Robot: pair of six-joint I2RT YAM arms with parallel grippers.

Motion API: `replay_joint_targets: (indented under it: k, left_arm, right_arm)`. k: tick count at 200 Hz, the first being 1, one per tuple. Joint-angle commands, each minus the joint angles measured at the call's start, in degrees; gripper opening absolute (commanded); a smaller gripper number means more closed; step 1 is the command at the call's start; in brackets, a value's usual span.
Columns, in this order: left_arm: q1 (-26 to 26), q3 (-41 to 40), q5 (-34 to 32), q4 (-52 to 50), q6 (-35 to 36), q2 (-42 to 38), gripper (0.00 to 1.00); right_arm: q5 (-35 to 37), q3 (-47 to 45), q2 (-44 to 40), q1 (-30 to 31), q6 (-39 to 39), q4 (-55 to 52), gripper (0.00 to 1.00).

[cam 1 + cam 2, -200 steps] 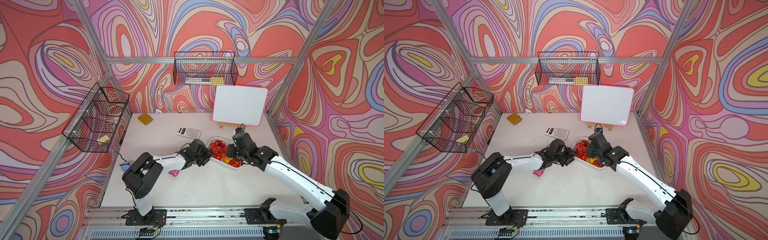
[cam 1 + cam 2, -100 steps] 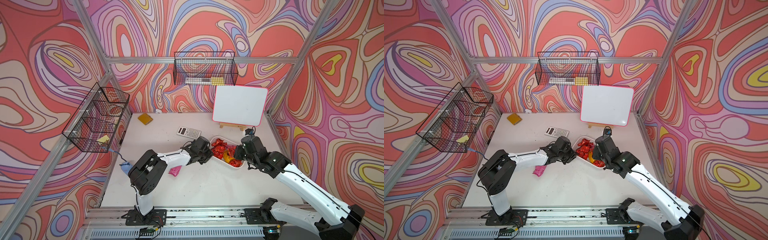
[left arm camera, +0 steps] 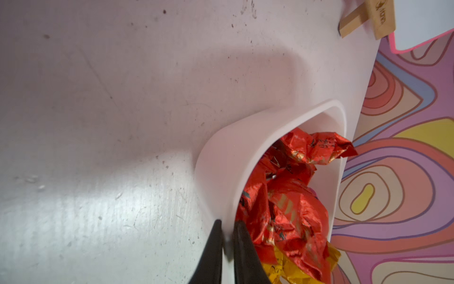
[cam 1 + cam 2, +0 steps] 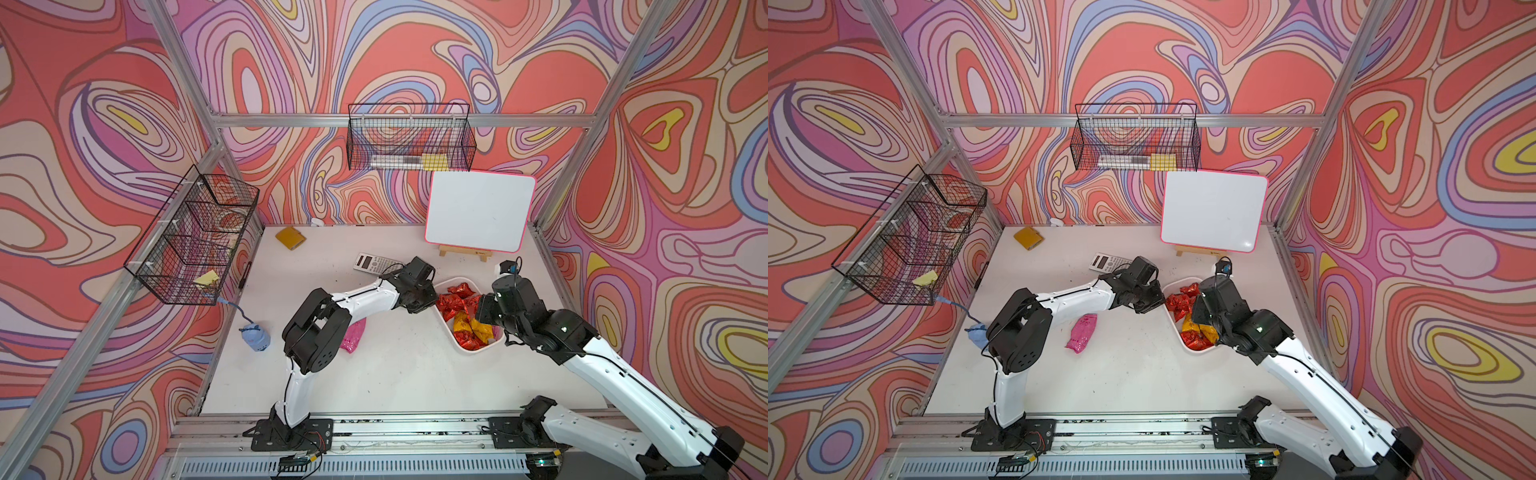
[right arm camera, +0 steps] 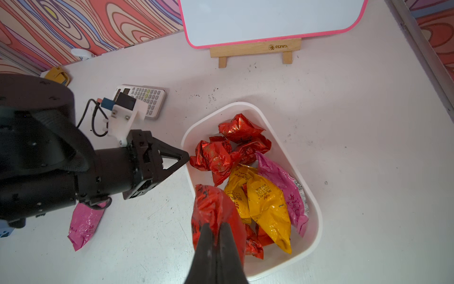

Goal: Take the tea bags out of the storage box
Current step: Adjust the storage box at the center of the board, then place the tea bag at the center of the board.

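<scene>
The box [image 5: 317, 221] was plain white, like the table [image 4: 395, 374]. Most tea bags [image 5: 221, 157] in it were shiny red flecked with gold; two were orange-yellow with dark print, and one was pink. The sachet [image 4: 1081, 332] on the table was pink too. The board [image 4: 478, 212] was white with a pink rim; the walls [image 4: 374, 54] swirled red, purple, blue and yellow.

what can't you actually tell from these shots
Number of tea bags in the storage box: they overlap; the red tea bag in the right gripper covers some in the right wrist view, the right arm covers part in both top views.
Whether that bag is clear of the pile: unclear from above.
How the left gripper holds the box wall: blurred in the left wrist view, hidden under its wrist in both top views.
</scene>
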Motion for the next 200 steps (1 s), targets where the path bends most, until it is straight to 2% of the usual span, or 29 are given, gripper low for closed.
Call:
replay_joint_targets:
  k: [1,28,48,68,82,110,129,171,200]
  left_arm:
    - [-0.30,3.08,0.31,-7.17,8.14,2.82,0.13]
    - [-0.26,4.71,-0.16,-6.01,9.04,2.19,0.20]
    - [-0.02,4.09,-2.23,-4.03,8.97,-1.02,0.33]
    - [0.99,-0.62,-5.46,2.11,7.42,-7.30,0.48]
    - [2.35,-5.60,-8.09,5.34,4.85,-12.30,0.54]
    - [6.38,-18.46,-12.10,8.73,-1.88,-24.25,0.56]
    - [8.55,-26.74,-15.64,7.14,-3.73,-33.12,0.56]
    - [10.76,-40.90,-20.68,-0.14,-6.98,-49.78,0.56]
    - [10.79,-47.65,-22.77,-4.57,-9.71,-59.13,0.56]
  right_arm:
    - [0.07,-0.14,-1.50,-0.24,0.88,-2.34,0.00]
    - [-3.20,-0.19,-1.54,-0.22,0.19,-2.27,0.00]
    - [-7.02,-0.06,-0.66,-0.23,-0.97,-1.25,0.00]
    - [-12.53,-0.09,0.81,-0.22,-2.85,1.27,0.00]
    - [-18.24,-0.81,2.90,-0.22,-4.42,5.30,0.00]
    - [-31.64,-0.77,10.97,-0.13,-4.29,13.99,0.00]
    - [-40.08,-0.39,17.72,0.12,-3.22,20.12,0.00]
    - [-49.03,7.63,35.76,2.86,-6.22,22.01,0.00]
    - [-51.52,16.06,47.26,4.51,-9.49,18.58,0.00]
